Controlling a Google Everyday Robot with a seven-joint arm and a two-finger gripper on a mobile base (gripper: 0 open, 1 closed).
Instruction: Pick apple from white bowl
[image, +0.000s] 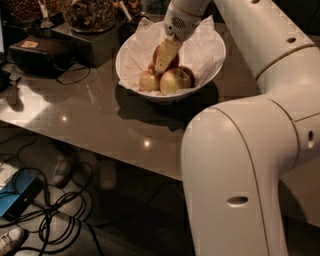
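Observation:
The white bowl (131, 46), lined with crinkled white paper, stands on the dark table. In it lies the dark red apple (174, 61), partly hidden behind my gripper, with two yellow-green apples (175, 82) in front of it. My gripper (165, 56) reaches down into the bowl from the upper right. Its tip is at the dark red apple, just above the left yellow-green apple (148, 80). I cannot tell whether it touches the red apple.
Black boxes (37, 52) with cables and jars of snacks (90, 12) stand at the table's back left. My large white arm links (235, 170) fill the right foreground. Cables and a blue object (15, 195) lie on the floor below the table edge.

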